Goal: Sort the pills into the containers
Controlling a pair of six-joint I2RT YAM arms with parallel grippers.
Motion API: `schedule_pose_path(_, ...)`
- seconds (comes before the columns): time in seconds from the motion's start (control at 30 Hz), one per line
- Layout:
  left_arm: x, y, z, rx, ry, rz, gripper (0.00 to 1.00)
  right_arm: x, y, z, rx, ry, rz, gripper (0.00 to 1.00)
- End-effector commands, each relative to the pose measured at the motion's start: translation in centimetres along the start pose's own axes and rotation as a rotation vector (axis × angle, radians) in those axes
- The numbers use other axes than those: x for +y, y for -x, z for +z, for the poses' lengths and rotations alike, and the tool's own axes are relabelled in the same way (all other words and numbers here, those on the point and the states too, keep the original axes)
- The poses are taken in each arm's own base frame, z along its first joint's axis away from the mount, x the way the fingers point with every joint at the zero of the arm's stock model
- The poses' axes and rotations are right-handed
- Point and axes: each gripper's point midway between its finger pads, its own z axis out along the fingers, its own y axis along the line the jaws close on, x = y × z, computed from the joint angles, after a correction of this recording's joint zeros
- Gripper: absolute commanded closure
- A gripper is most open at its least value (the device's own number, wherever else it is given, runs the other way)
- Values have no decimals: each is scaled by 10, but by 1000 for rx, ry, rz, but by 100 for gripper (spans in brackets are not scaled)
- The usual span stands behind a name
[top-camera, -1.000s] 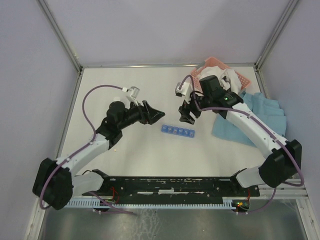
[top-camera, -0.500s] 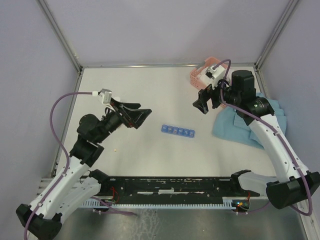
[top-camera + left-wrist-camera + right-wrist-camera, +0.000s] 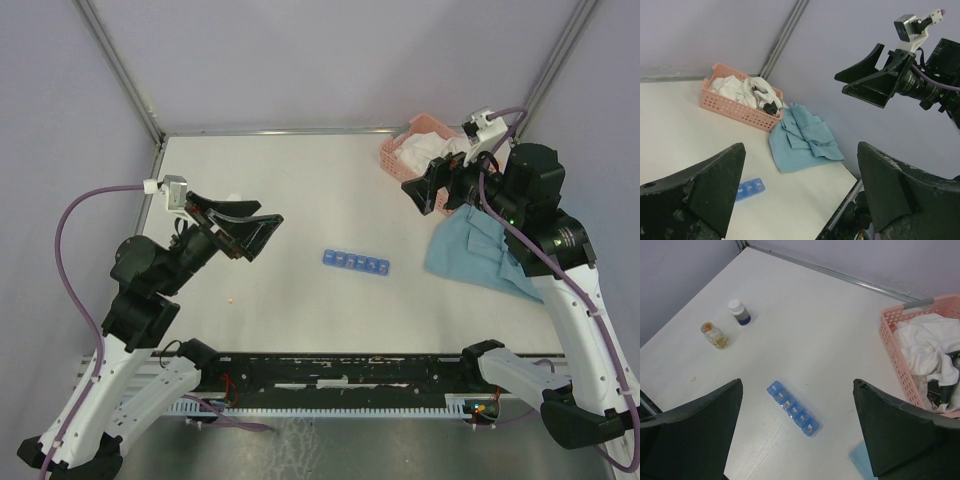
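- Lying flat near the middle of the table [image 3: 330, 190], the blue pill-organiser strip [image 3: 356, 263] runs from 9 to 3 o'clock in the overhead view, and nothing touches it.
- One tiny orange pill [image 3: 232, 298] rests loose on the table, at about 8 o'clock from the strip and well apart from it.
- Left claw [image 3: 262, 235] hangs above the table at 9 o'clock from the strip, jaws spread wide and holding nothing.
- Right claw [image 3: 418, 195] hangs at 1 o'clock from the strip, equally wide and empty, near a pink basket [image 3: 400, 150] and a blue cloth [image 3: 480, 250].
- The pill is probably hard, very light and apt to roll or skid, so it likely needs a pinch with the very fingertips.
- The strip looks rigid, light and slick, so it may slide when pressed; holding it across its narrow width seems best.
- A white-capped bottle [image 3: 740, 312] and a small amber jar [image 3: 715, 335] show clearly only in the right wrist view, since the left arm covers all but a bit of the white cap from overhead.
- Whether the strip's lids are open, and what the jar holds, are too small to tell.
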Motion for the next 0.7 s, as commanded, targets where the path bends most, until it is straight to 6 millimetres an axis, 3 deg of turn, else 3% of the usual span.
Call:
schedule_pose_path(0.0, -9, 14, -4, -20, -22, 59, 1, 4, 19, -14, -40, -13, 9, 0)
schedule_pose_path(0.67, -7, 6, -7, -13, -25, 68, 1, 7, 8, -10, -31, 21, -13, 0)
